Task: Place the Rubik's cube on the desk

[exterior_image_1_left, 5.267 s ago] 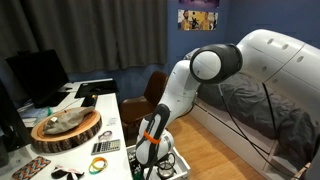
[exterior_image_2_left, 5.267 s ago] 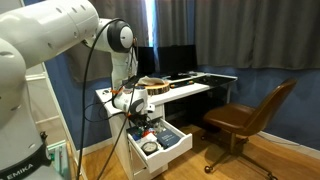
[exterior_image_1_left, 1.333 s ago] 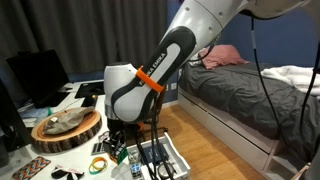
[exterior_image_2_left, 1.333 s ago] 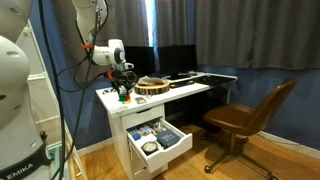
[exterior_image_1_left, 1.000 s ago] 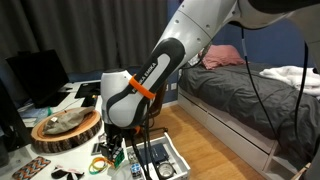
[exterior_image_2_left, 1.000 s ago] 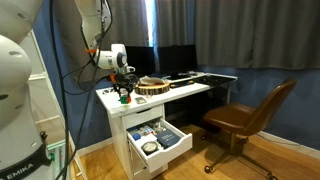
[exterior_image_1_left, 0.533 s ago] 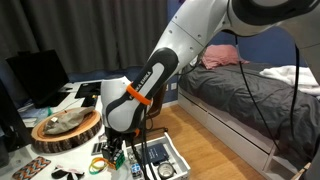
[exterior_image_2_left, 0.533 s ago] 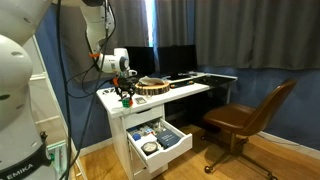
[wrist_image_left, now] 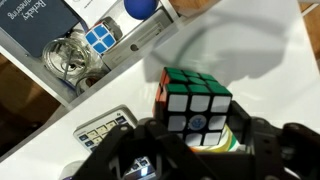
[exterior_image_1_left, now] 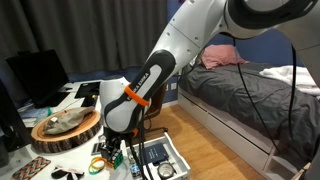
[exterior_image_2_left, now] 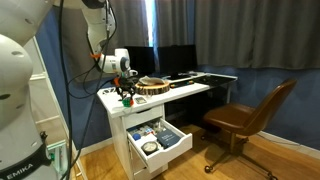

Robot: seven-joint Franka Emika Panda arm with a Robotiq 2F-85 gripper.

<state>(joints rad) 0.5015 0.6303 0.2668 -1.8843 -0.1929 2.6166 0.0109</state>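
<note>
Plainly the gripper (wrist_image_left: 200,146) is clamped on the small green-and-white Rubik's cube (wrist_image_left: 195,100) near an edge of the white bench (wrist_image_left: 272,60); released onto the yellow-green wristbands (wrist_image_left: 230,143), it could tumble off.

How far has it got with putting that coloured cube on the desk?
Done: the Rubik's cube is gripped in the end effector, clear of the open drawer. In hand: it hangs low over the desk corner, near the calculator. Left: set it down and let go; whether it touches yet, I cannot tell.
</note>
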